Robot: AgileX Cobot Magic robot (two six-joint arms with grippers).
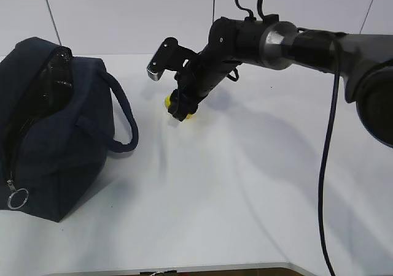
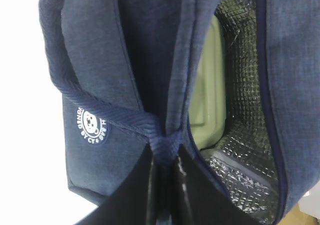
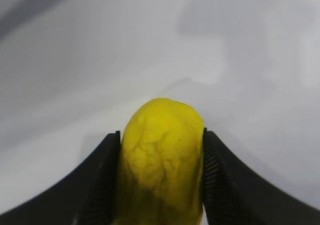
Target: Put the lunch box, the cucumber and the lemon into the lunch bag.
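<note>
Lemon [image 3: 161,160] sits clamped between my right claw's [image 3: 161,185] pads at mid-table: firm, light, slick-skinned; grip across its middle. Left claw shut on bag [image 2: 100,60] handle.

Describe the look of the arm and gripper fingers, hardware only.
The right arm is black with a silver-grey metal collar and a black cable hanging beside it. The right gripper has matte black fingers with ribbed inner pads. The left gripper's fingers are ribbed and black.
</note>
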